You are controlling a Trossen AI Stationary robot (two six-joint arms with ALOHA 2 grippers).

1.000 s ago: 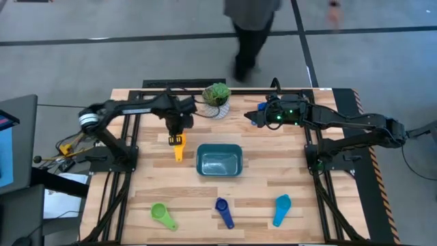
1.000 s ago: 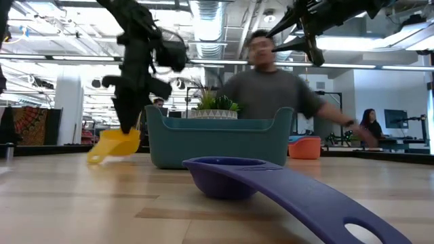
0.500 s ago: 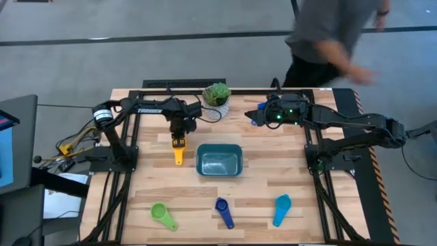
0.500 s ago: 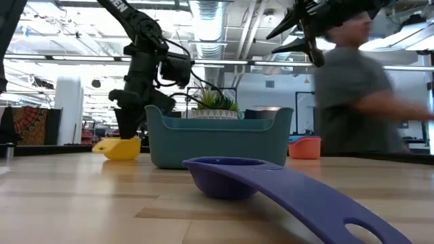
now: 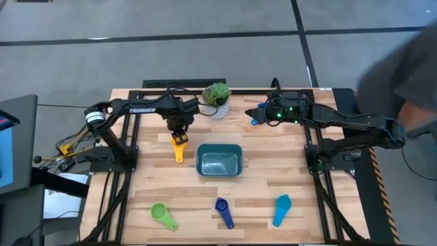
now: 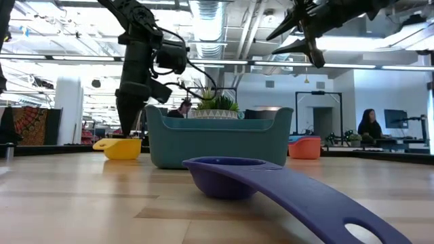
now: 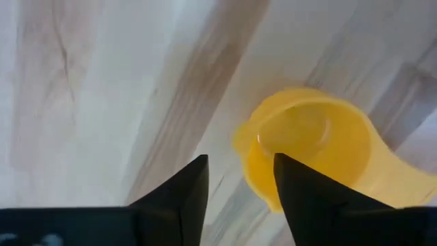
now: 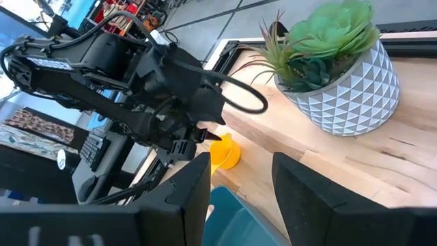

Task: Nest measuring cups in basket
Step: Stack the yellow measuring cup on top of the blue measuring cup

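The yellow cup stands upright with its bowl on the table left of the teal basket; its handle points to the near edge. My left gripper hangs open just above the bowl's rim, pointing down. My right gripper is open and raised near the far edge, with nothing between its fingers. Green, dark blue and light blue cups lie along the near edge. An orange cup sits right of the basket.
A white pot with a green plant stands at the far edge between the arms. A person is at the frame's right edge beyond the table. Bare wood lies between the basket and the near row of cups.
My left gripper has lowered the yellow cup, which hung tilted and clear of the table, set it flat on the wood left of the basket and let go. A person has walked from left to right behind the table.
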